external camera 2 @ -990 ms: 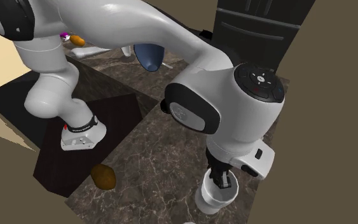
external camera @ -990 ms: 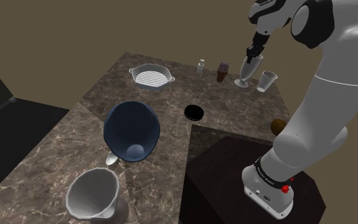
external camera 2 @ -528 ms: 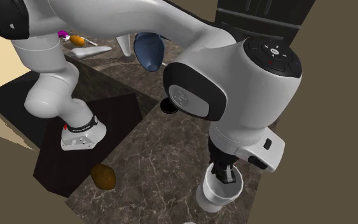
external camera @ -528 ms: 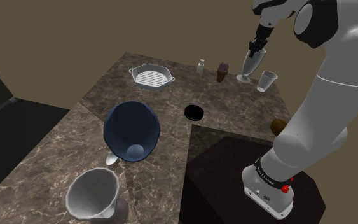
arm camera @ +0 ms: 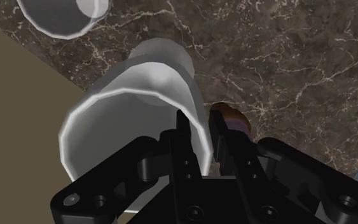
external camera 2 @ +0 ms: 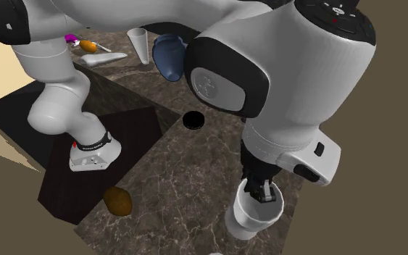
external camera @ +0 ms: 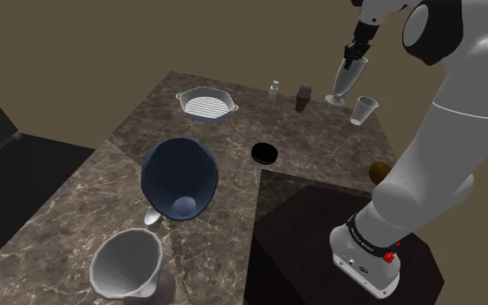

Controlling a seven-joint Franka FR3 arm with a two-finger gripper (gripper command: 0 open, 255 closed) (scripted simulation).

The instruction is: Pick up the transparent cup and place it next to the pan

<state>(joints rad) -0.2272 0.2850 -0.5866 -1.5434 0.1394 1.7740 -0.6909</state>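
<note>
At the near-left corner of the surface [external camera: 233,130] stands a grey cup [external camera: 125,260], and past it a dark blue bowl [external camera: 179,178]. Along the far edge come a white perforated basket [external camera: 205,106], a small bottle [external camera: 274,90] and a brown shaker [external camera: 303,97]. Just past the shaker, by the far edge, the tool [external camera: 353,54] pinches the rim wall of the tall clear cup [external camera: 344,82], one finger inside, one outside. A shorter clear cup [external camera: 365,109] stands just beside it.
</note>
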